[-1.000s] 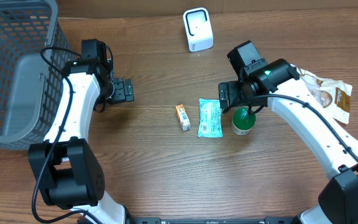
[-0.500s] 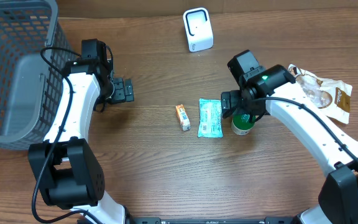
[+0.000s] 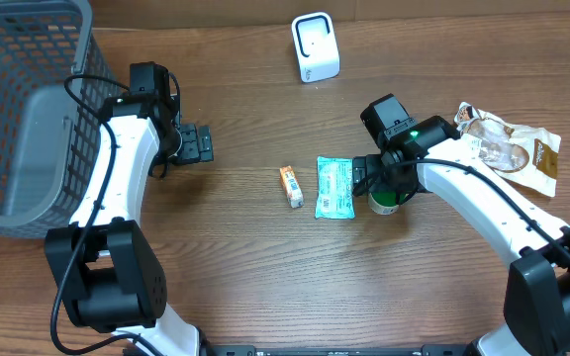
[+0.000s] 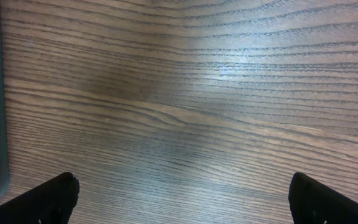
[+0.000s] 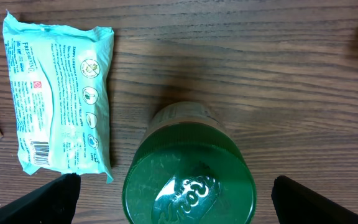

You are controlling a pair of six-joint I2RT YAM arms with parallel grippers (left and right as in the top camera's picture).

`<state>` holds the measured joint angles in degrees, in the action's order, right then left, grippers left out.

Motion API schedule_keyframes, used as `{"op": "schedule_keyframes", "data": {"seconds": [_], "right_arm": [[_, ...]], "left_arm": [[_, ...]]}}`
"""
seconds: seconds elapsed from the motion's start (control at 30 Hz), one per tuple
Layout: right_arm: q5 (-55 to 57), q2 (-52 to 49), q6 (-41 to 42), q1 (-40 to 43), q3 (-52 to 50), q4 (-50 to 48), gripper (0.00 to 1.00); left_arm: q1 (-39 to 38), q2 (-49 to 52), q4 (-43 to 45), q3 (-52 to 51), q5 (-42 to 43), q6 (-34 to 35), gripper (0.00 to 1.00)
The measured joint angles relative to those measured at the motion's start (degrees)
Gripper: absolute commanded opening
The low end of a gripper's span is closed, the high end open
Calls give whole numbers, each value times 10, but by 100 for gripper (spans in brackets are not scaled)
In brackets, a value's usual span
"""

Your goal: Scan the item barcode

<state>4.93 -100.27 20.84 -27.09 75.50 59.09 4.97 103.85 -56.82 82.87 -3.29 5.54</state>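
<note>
presently, right pincer (image 5: 176, 186): released, spread wide above the green-capped bottle (image 5: 188, 168), fingers clear of its cap
green-capped bottle: upright on the counter (image 4: 179, 93), just beside the teal wipes packet (image 5: 61, 93)
left pincer (image 4: 182, 193): released, over the counter
barcode scanner (image 3: 315, 46): well apart, far side

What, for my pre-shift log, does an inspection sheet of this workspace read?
Surface: wood table.
Job's things: white scanner at far edge; green-capped bottle, wipes pack, orange packet in a row.
Clutter: brown snack bag, right side.
Tools: left tool open over bare wood; right tool open astride the bottle, not touching.
Cables: black cable looping off left arm.
Surroundings: grey basket, left side.
</note>
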Motion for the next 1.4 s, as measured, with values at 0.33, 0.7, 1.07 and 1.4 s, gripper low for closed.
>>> {"op": "schedule_keyframes", "data": {"seconds": [0.33, 0.7, 1.07, 1.4], "right_arm": [[0, 0, 1, 0, 0, 2, 100], [11, 0, 1, 0, 0, 16, 95], [13, -19, 1, 0, -37, -34, 95], [15, -23, 1, 0, -45, -53, 95]], "left_arm": [[0, 0, 0, 0, 0, 0, 100], [0, 0, 0, 0, 0, 0, 100], [0, 0, 0, 0, 0, 0, 100], [0, 0, 0, 0, 0, 0, 100]]}}
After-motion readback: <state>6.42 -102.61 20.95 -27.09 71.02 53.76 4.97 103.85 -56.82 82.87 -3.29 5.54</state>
